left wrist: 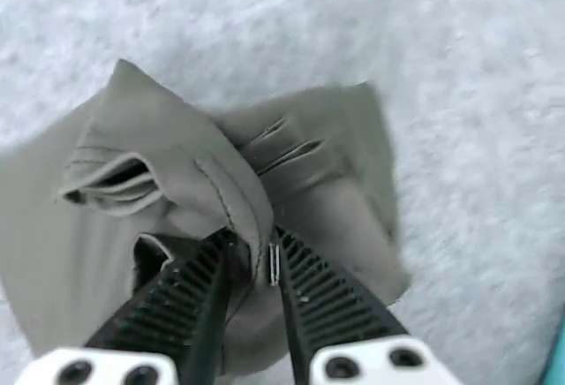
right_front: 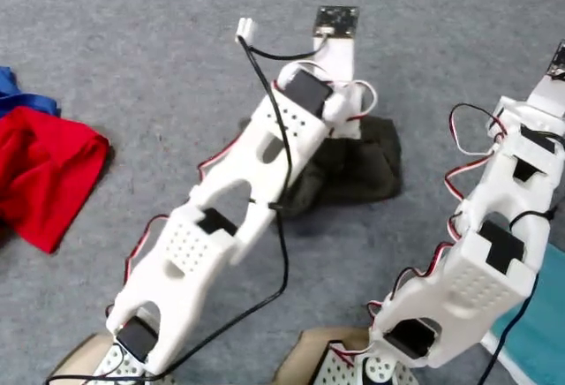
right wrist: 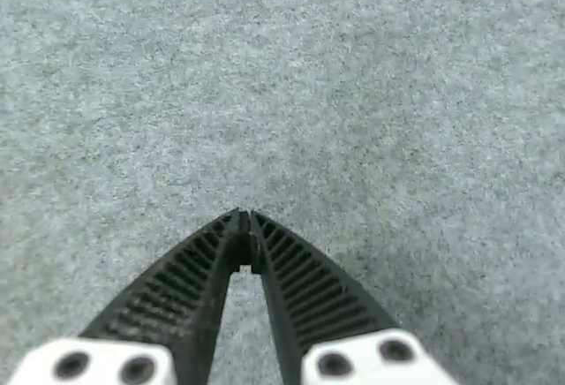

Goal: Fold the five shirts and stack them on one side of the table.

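High view, grey felt table cover (right_front: 132, 49).

Olive shirt (right_front: 362, 169): sits just right of frame centre, bunched into a rough dark lump, partly covered by the wrist of the left arm (right_front: 229, 217). That arm runs from its base at the lower left edge diagonally up to the centre. In the left wrist view the olive shirt (left wrist: 177, 182) lies crumpled on the felt, with several layered folds and a hem edge turned up.

Left gripper (left wrist: 252, 257): clenched on a raised ridge of the olive shirt. A thin fold of fabric is pinched between the two black ribbed fingers near their tips. The rest of the garment spreads out past the tips and to both sides.

Right arm (right_front: 485, 252): stands along the right edge of the frame, from the lower middle up toward the upper right corner, well apart from the olive shirt.

Right gripper (right wrist: 245, 226): closed, tips meeting, nothing between them. Bare grey felt lies beneath it.

Red shirt (right_front: 48, 173): at the left edge, mid-height, loosely heaped and unfolded.

Blue cloth (right_front: 18, 94): touches the red shirt's upper side and is cut off by the left edge.

Teal cloth (right_front: 543, 332): lies flat in the lower right corner, beside the right arm's base and partly behind it.
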{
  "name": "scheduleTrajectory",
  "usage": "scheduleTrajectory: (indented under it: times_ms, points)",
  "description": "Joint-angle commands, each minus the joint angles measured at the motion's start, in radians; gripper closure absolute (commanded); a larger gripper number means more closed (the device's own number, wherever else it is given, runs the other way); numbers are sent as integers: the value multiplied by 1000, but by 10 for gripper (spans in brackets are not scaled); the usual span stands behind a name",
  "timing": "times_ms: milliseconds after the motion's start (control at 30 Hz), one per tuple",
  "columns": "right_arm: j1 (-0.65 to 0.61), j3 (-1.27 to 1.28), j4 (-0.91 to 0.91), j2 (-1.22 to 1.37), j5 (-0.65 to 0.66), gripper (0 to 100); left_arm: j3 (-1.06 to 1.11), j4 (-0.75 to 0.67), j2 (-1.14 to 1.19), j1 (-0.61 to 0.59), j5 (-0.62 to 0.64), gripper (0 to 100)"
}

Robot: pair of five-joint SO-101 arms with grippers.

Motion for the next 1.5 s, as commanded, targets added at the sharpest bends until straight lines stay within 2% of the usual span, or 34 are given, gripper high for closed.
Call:
scheduleTrajectory:
  times_ms: [0, 233, 667, 733, 900, 1000, 1133, 1267, 1367, 1467]
  points:
    - [28, -61, 5, -2, -8, 993, -163, -37, 28, 57, 8, 980]
    - [42, -62, 0, -2, -8, 993, -230, -117, 137, 98, 8, 980]
    - [36, -62, -2, -1, -8, 993, -233, -170, 153, 126, 38, 973]
    - [36, -62, -2, -1, -8, 993, -233, -169, 154, 123, 75, 935]
    - [36, -62, -2, -1, -8, 993, -233, -130, 148, 115, 181, 768]
    - [35, -61, -2, -1, -8, 993, -245, -87, 147, 95, 215, 743]
    - [35, -61, -2, -1, -8, 993, -376, 21, 148, -25, 189, 757]
    - [15, -61, 5, -1, -2, 993, -473, 176, 156, -207, 130, 884]
    - [-12, -54, 18, -7, 2, 993, -440, 276, 157, -319, 92, 981]
    - [-68, -102, 120, -8, 97, 993, -285, 275, 160, -420, 25, 983]
